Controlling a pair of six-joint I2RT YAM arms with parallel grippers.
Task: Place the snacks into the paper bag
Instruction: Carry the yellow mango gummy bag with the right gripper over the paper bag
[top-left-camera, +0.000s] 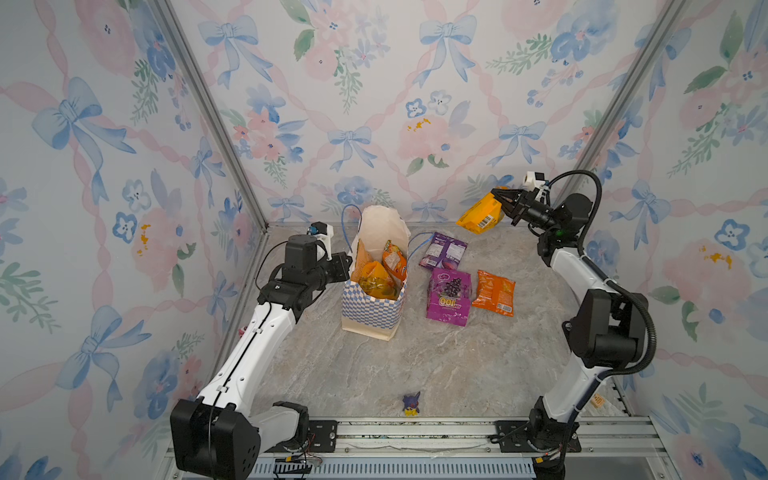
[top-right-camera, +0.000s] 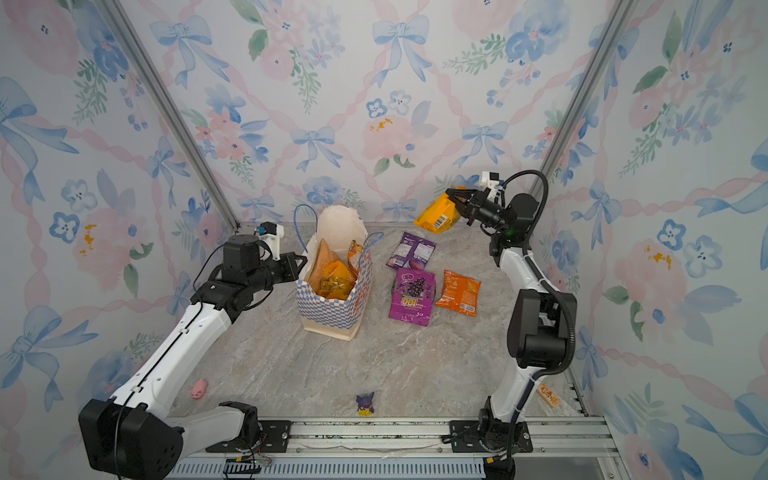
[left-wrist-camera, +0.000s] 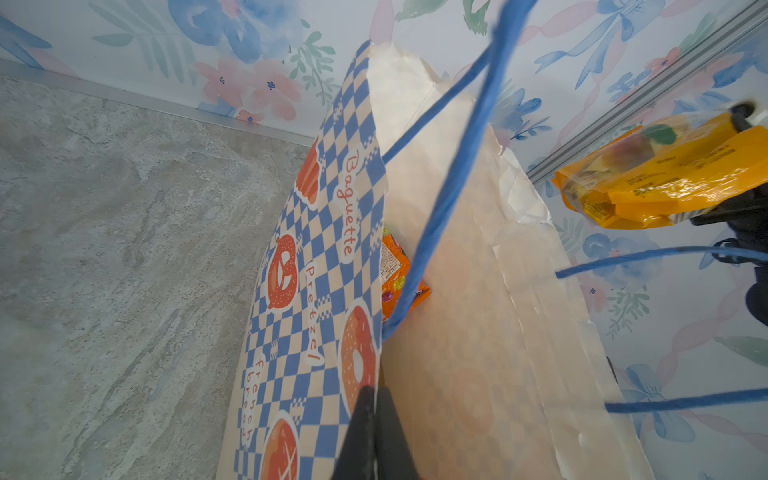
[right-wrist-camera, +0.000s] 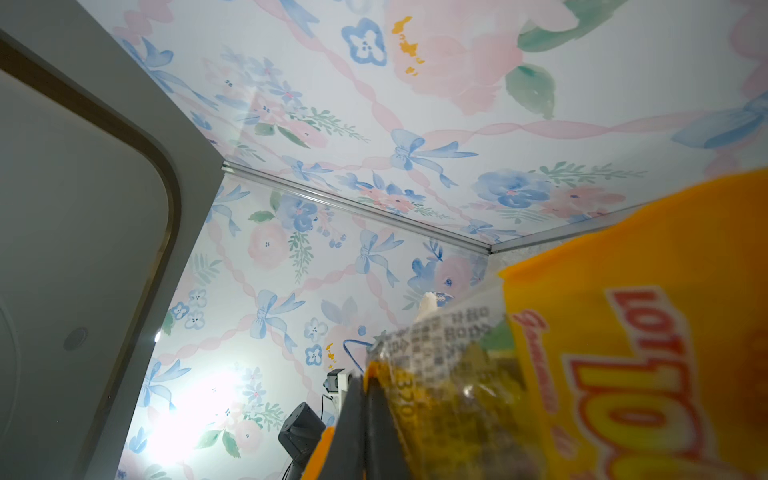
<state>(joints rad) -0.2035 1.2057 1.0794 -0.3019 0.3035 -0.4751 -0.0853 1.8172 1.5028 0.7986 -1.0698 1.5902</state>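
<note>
The paper bag (top-left-camera: 371, 309) stands upright at mid-table, with orange and yellow snacks (top-left-camera: 379, 277) showing inside it. My left gripper (top-left-camera: 350, 260) is shut on the bag's left rim; in the left wrist view its fingers (left-wrist-camera: 365, 409) pinch the checkered wall (left-wrist-camera: 316, 257). My right gripper (top-left-camera: 497, 194) is raised at the back right, shut on a yellow snack packet (top-left-camera: 481, 215) that hangs from it clear of the table. The right wrist view shows that packet (right-wrist-camera: 623, 332) clamped at its edge. Two purple packets (top-left-camera: 443, 250) (top-left-camera: 449, 296) and an orange one (top-left-camera: 494, 292) lie flat to the right of the bag.
A tiny purple-and-yellow figurine (top-left-camera: 411, 404) stands near the front edge. A small pink object (top-right-camera: 199, 387) lies beside the left arm, and a wooden block (top-right-camera: 548, 395) behind the right arm's base. Floral walls close in three sides, with a metal rail (top-left-camera: 415, 432) along the front.
</note>
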